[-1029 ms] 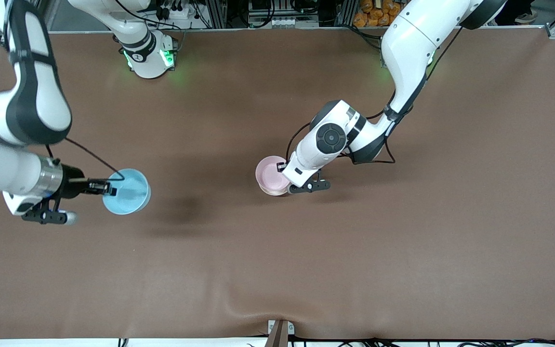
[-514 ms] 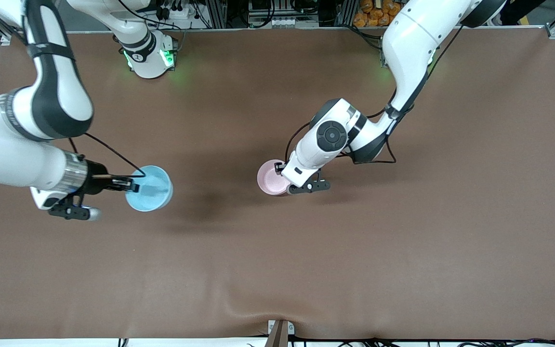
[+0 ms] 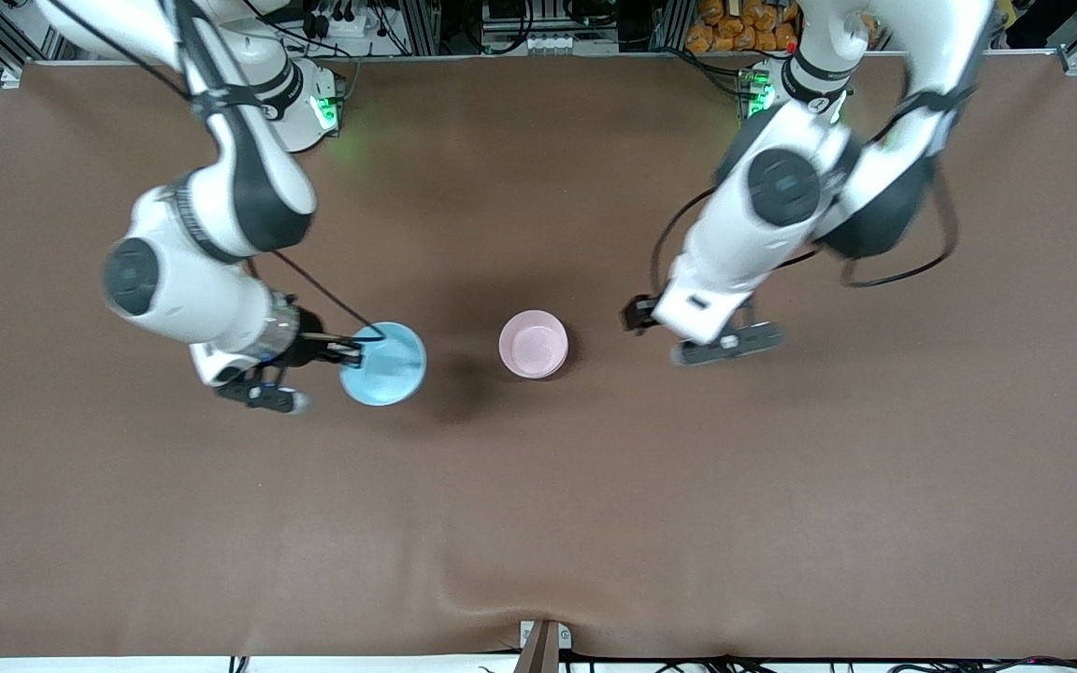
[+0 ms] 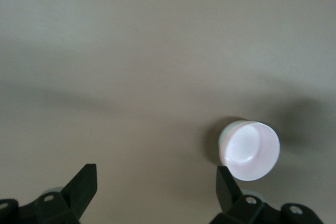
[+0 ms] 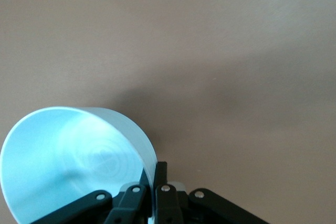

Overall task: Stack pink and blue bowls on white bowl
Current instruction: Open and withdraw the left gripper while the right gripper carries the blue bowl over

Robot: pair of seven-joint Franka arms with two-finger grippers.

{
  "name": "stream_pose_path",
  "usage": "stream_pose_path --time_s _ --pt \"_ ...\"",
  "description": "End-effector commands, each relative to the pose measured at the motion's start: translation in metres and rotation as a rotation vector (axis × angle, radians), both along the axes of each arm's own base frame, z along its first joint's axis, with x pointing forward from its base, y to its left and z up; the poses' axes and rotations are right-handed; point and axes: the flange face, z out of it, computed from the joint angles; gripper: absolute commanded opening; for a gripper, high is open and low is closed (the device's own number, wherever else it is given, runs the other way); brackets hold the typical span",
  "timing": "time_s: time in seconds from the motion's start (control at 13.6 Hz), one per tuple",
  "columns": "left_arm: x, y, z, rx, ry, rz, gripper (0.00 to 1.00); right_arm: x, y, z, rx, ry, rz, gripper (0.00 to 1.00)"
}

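Pinching blue bowl [image 5: 73,166] rim — right claw [image 5: 149,182]

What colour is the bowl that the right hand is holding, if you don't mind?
Light sky blue bowl, gripped at its rim by the right hand; the front view shows it best.

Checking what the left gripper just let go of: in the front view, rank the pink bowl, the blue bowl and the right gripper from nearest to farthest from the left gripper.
1. Pink bowl, mid-table, beside the open left gripper.
2. Blue bowl, toward the right arm's end.
3. Right gripper, shut on the blue bowl's rim.
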Motion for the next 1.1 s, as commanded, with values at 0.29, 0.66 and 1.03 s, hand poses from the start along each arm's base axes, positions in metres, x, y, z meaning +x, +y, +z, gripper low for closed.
stream_pose_path --time_s 0.29,0.66,1.03 --pt "-0.018 0.135 0.113 0.104 -0.049 -0.013 1.00 -0.030 0.086 -0.049 -0.013 0.047 -0.139 0.00" --pt "-0.009 0.216 0.165 0.096 -0.111 -0.066 1.00 -0.065 0.147 -0.069 -0.028 0.077 -0.166 0.00" --pt "-0.016 0.234 0.175 0.097 -0.098 -0.126 1.00 -0.079 0.180 -0.097 -0.015 0.044 -0.214 0.00"
